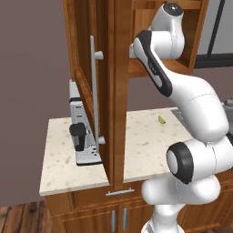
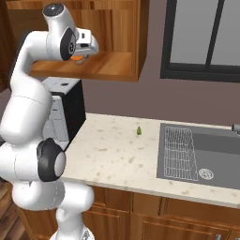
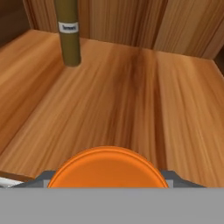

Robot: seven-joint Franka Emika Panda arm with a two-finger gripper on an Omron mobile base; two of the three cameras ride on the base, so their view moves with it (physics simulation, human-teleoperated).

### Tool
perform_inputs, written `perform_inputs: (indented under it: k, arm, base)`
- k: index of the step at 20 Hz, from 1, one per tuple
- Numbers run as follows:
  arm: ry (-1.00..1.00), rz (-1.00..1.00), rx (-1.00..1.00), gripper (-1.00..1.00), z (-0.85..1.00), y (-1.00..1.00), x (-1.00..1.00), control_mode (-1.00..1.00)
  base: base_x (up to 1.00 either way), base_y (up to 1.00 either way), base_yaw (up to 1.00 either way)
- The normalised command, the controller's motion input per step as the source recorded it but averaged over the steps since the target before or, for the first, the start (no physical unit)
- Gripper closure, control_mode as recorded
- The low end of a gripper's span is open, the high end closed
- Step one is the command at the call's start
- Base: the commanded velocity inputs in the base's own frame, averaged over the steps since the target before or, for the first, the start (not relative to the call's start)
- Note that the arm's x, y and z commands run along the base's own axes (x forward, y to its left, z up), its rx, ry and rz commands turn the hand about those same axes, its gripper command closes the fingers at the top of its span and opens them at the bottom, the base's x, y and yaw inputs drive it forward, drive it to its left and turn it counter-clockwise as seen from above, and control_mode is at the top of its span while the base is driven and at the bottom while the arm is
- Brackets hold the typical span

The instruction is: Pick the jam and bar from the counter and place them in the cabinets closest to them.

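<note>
The two-finger pincer [image 2: 83, 55] is up inside the warm brown wooden wall cabinet [image 2: 108, 65], clamped on the squat orange jam jar [image 3: 107, 168], whose round lid sits right between the fingers at the near edge of the hand view. Bare wooden shelf [image 3: 131, 100] stretches ahead of the pincer, and a tall olive-green bottle with a white label [image 3: 68, 33] stands well ahead and off to one side. The job in hand looks like setting the jar down: best to lower it flat onto the open boards, release only once it rests there, and stay clear of that bottle.

The hand view gives the shelf and the bottle; the right base view shows just a sliver of orange [image 2: 78, 57] under the hand. The left base view adds the open door with its long silver bar handle [image 1: 94, 93], and a grey-and-black coffee machine [image 1: 81, 132] on the beige speckled stone counter [image 1: 145, 145] far below the pincer.
</note>
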Motion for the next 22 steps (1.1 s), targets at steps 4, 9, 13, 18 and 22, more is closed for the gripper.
perform_inputs:
  k: [4,9,13,18,22]
  arm:
    - [0.0,0.0,0.0,1.0,0.0,0.0,0.52,-1.0]
    - [0.0,0.0,0.0,1.0,0.0,0.0,0.39,-1.0]
    - [0.0,0.0,0.0,1.0,0.0,0.0,0.29,-1.0]
    - [0.0,0.0,0.0,-1.0,0.0,0.0,0.23,-1.0]
    - [0.0,0.0,0.0,-1.0,0.0,0.0,0.09,-1.0]
  base:
    - [0.0,0.0,0.0]
    - [0.0,0.0,0.0]
    - [0.0,0.0,0.0]
    - [0.0,0.0,0.0]
    - [0.0,0.0,0.0]
